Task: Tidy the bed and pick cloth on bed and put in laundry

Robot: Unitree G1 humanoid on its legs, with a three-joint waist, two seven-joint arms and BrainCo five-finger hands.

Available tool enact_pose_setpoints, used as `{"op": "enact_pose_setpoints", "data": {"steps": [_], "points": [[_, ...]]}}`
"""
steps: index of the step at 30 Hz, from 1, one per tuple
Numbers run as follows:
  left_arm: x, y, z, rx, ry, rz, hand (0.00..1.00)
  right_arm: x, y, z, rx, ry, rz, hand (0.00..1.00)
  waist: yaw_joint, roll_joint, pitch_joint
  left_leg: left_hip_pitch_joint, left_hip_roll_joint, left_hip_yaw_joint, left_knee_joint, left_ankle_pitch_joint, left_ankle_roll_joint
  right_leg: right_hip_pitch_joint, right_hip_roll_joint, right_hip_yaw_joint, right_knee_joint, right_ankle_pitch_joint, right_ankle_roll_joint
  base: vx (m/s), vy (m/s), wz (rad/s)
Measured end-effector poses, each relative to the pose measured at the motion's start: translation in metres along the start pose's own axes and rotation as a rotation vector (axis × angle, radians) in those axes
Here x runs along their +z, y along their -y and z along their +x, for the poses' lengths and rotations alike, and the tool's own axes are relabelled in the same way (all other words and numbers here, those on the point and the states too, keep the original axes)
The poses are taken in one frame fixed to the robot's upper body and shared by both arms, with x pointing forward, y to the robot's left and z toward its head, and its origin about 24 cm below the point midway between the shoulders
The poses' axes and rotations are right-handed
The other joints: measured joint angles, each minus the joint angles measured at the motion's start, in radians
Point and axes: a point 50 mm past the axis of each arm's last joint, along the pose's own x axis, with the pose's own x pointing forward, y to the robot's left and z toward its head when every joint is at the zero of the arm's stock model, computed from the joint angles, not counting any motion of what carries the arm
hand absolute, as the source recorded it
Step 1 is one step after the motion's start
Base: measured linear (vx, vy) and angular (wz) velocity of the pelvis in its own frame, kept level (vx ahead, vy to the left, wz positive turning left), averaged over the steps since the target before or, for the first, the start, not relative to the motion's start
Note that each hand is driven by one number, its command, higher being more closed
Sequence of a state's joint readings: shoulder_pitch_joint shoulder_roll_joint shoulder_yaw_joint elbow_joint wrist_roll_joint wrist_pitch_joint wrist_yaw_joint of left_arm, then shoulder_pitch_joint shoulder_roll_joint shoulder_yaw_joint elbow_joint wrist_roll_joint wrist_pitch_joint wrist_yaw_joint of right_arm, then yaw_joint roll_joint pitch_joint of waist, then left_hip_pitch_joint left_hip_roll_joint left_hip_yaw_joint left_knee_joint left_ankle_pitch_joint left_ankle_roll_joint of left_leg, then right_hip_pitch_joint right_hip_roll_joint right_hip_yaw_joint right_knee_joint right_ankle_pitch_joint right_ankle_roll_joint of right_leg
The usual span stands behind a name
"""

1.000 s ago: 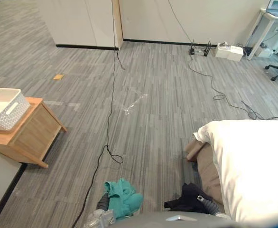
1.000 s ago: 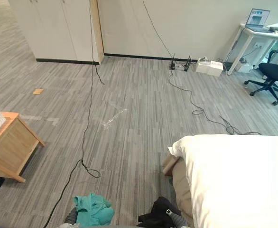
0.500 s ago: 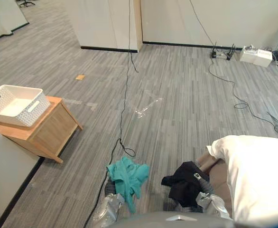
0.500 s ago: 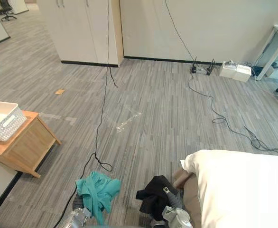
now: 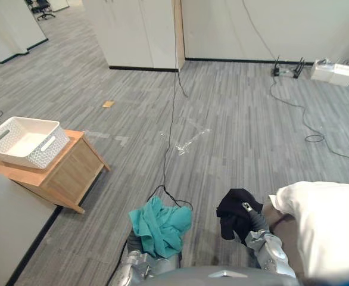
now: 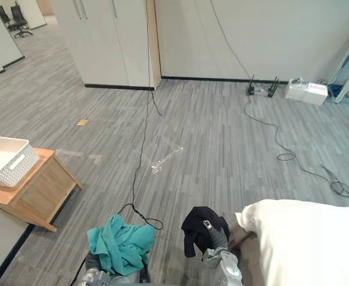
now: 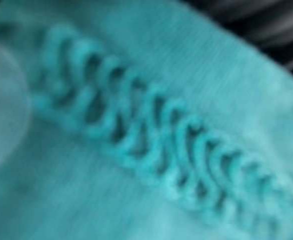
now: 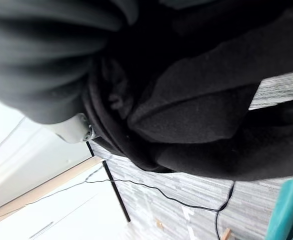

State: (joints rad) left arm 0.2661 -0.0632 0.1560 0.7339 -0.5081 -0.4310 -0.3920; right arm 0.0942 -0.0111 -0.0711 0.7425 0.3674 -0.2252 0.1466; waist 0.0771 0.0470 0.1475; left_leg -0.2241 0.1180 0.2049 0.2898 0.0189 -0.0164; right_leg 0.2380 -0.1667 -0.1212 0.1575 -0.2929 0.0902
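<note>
Teal cloth (image 5: 161, 225) draped over left hand (image 6: 93, 261), near left. Black cloth (image 5: 237, 211) bunched on right hand (image 6: 216, 238), raised just left of white bed (image 5: 329, 232) corner. Each hand grips its cloth, both buried in fabric. 2 cloths apart, not touching. White basket (image 5: 22, 140) sits on wooden desk (image 5: 61, 173), well apart at left.
</note>
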Motion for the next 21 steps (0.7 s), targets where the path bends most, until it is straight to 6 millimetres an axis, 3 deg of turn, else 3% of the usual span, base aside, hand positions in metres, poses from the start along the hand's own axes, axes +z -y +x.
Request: {"op": "enact_pose_setpoints", "data": {"steps": [2, 3, 6, 7, 9, 10, 11, 12, 13, 14, 16, 19, 21], "points": [[0.004, -0.006, -0.002, 0.024, 0.026, -0.01, 1.0, -0.003, -0.008, -0.001, 0.025, 0.003, 0.003, 1.0, 0.001, -0.056, -0.016, -0.01, -0.046, 0.043, 0.022, -0.062, 0.014, 0.014, -0.047, 0.001, -0.021, 0.008, 0.0, 0.4, 0.232, 0.05], [0.007, -0.005, 0.002, 0.018, 0.033, -0.007, 1.0, 0.0, -0.013, 0.001, 0.038, 0.026, -0.004, 1.0, 0.004, -0.069, -0.014, -0.031, -0.048, 0.051, 0.072, -0.1, 0.04, 0.013, -0.054, 0.011, -0.021, 0.044, 0.011, 0.39, 0.195, 0.06], [0.004, 0.002, 0.005, -0.003, 0.027, -0.017, 1.0, -0.003, -0.014, 0.0, 0.04, 0.021, -0.009, 1.0, 0.029, -0.065, -0.019, 0.012, -0.068, 0.077, 0.083, -0.158, 0.067, 0.014, -0.081, 0.055, 0.023, 0.12, 0.046, 0.35, 0.21, -0.14], [0.003, 0.004, 0.004, -0.015, 0.015, -0.011, 1.0, -0.004, -0.013, -0.001, 0.038, 0.017, -0.024, 1.0, 0.029, -0.062, -0.022, 0.048, -0.085, 0.081, 0.056, -0.169, 0.072, 0.001, -0.096, 0.072, 0.082, 0.14, 0.073, 0.41, 0.241, -0.03], [-0.004, 0.006, 0.003, -0.058, -0.041, 0.031, 1.0, -0.013, -0.004, -0.007, 0.007, -0.014, -0.03, 1.0, 0.019, -0.066, -0.053, 0.118, -0.133, 0.071, -0.017, -0.187, 0.084, -0.105, -0.123, 0.122, 0.346, 0.208, 0.128, 0.42, 0.217, 0.23], [-0.007, 0.007, 0.005, -0.077, -0.072, 0.051, 1.0, -0.019, 0.0, -0.009, -0.008, -0.038, -0.025, 1.0, 0.01, -0.065, -0.054, 0.172, -0.152, 0.058, -0.055, -0.191, 0.09, -0.186, -0.128, 0.151, 0.52, 0.309, 0.15, 0.37, 0.151, 0.29], [-0.007, 0.007, 0.007, -0.09, -0.088, 0.074, 1.0, -0.023, 0.001, -0.009, -0.009, -0.059, -0.024, 1.0, 0.0, -0.069, -0.048, 0.216, -0.159, 0.049, -0.079, -0.195, 0.095, -0.244, -0.129, 0.162, 0.674, 0.347, 0.158, 0.38, 0.106, 0.38], [-0.009, 0.002, 0.005, -0.09, -0.117, 0.097, 1.0, -0.03, 0.002, -0.012, -0.007, -0.088, -0.024, 1.0, -0.011, -0.067, -0.039, 0.274, -0.159, 0.028, -0.089, -0.203, 0.104, -0.314, -0.128, 0.133, 0.851, 0.325, 0.117, 0.31, 0.061, 0.34], [-0.012, -0.002, 0.002, -0.077, -0.143, 0.101, 1.0, -0.034, 0.004, -0.016, -0.008, -0.105, -0.026, 1.0, -0.024, -0.067, -0.039, 0.325, -0.156, 0.021, -0.111, -0.211, 0.109, -0.37, -0.121, 0.098, 0.931, 0.281, 0.067, 0.39, 0.056, 0.3], [-0.013, -0.004, 0.001, -0.067, -0.153, 0.103, 1.0, -0.035, 0.004, -0.016, -0.001, -0.11, -0.031, 1.0, -0.028, -0.068, -0.042, 0.352, -0.153, 0.012, -0.123, -0.216, 0.11, -0.408, -0.106, 0.081, 0.947, 0.242, 0.049, 0.4, 0.007, 0.34], [-0.008, 0.0, 0.011, -0.088, -0.162, 0.124, 1.0, -0.034, 0.004, -0.016, 0.005, -0.107, -0.036, 1.0, -0.043, -0.076, -0.04, 0.406, -0.126, -0.039, -0.142, -0.222, 0.105, -0.5, -0.034, 0.035, 0.849, 0.124, 0.017, 0.41, -0.071, 0.66], [-0.001, 0.012, 0.026, -0.131, -0.159, 0.116, 1.0, -0.032, 0.014, -0.019, -0.027, -0.074, 0.014, 1.0, -0.064, -0.065, -0.019, 0.447, -0.083, -0.119, -0.149, -0.238, 0.082, -0.545, 0.012, -0.019, 0.613, 0.108, -0.011, 0.41, -0.206, 0.98], [0.0, 0.016, 0.029, -0.144, -0.154, 0.101, 1.0, -0.029, 0.017, -0.023, -0.035, 0.002, 0.04, 1.0, -0.074, -0.062, -0.01, 0.47, -0.051, -0.179, -0.142, -0.301, 0.023, -0.531, 0.024, -0.008, 0.296, 0.158, -0.004, 0.39, -0.297, 0.95]]}}
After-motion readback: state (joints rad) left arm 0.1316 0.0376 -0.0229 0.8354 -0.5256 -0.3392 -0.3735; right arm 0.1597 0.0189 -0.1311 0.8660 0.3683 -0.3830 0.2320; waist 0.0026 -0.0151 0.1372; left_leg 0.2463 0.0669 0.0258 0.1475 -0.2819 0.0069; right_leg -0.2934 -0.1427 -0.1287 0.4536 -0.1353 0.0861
